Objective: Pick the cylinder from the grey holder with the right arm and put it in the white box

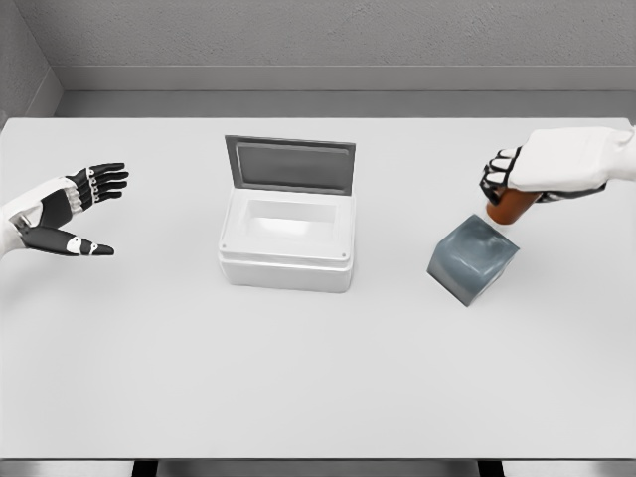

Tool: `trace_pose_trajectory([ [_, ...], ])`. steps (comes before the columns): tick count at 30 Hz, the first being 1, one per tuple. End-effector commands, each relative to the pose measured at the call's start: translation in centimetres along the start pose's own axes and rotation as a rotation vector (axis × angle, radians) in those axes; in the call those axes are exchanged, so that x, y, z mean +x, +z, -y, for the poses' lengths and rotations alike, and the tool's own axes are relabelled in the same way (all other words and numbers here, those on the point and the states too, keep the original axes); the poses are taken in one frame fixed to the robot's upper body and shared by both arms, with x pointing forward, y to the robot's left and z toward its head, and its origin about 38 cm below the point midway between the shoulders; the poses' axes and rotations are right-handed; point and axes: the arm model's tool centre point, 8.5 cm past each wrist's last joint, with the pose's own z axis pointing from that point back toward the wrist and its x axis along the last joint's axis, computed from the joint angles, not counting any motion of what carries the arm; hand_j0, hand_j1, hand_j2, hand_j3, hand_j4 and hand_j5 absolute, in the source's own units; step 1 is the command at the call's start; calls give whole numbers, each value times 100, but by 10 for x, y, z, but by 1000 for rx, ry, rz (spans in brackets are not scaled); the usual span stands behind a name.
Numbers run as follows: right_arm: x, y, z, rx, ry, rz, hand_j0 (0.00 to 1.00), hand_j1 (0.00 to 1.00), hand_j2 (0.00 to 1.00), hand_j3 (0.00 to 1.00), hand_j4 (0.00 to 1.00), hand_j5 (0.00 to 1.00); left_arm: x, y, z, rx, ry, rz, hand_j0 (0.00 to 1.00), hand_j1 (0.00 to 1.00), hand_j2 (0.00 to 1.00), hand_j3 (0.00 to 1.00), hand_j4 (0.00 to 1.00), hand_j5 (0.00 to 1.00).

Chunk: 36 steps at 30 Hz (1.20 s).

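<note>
We see a white table (318,388) filling most of the frame, with a grey wall along the top. At the right, our right hand (542,171) reaches in from the right edge, its fingers curled around the top of a reddish-brown cylinder (510,206). The cylinder pokes out below the hand, tilted, its lower end at the upper edge of the grey holder (474,260); we cannot tell whether it is lifted clear or its base is inside. The holder is a grey block right of centre, turned at an angle to the table edges. In the middle of the frame stands the white box (288,246), its grey lid (290,164) raised upright at the back. At the left edge, our left hand (68,214) hovers with fingers spread wide, holding nothing, well apart from the box.
</note>
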Motion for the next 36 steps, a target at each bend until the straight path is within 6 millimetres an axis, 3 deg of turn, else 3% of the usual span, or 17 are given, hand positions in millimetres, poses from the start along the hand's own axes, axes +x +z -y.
trace_pose_trajectory([
  [1, -12, 8, 9, -66, -62, -9, 0, 0, 0, 0, 0, 0, 1, 0, -1, 4, 4, 4, 100, 100, 100, 100, 100, 100],
  [3, -11, -23, 22, -109, -79, 40, 0, 0, 0, 0, 0, 0, 1, 0, -1, 4, 4, 4, 100, 100, 100, 100, 100, 100],
  [6, 10, -61, 47, -158, -52, 133, 0, 0, 0, 0, 0, 0, 1, 0, -1, 4, 4, 4, 100, 100, 100, 100, 100, 100],
  [17, 56, -114, 114, -270, 30, 297, 0, 0, 0, 0, 0, 0, 1, 0, -1, 5, 4, 5, 100, 100, 100, 100, 100, 100],
  [36, 75, -126, 105, -225, 50, 351, 0, 0, 0, 0, 0, 0, 3, 1, -5, 20, 3, 12, 100, 100, 100, 100, 100, 100],
])
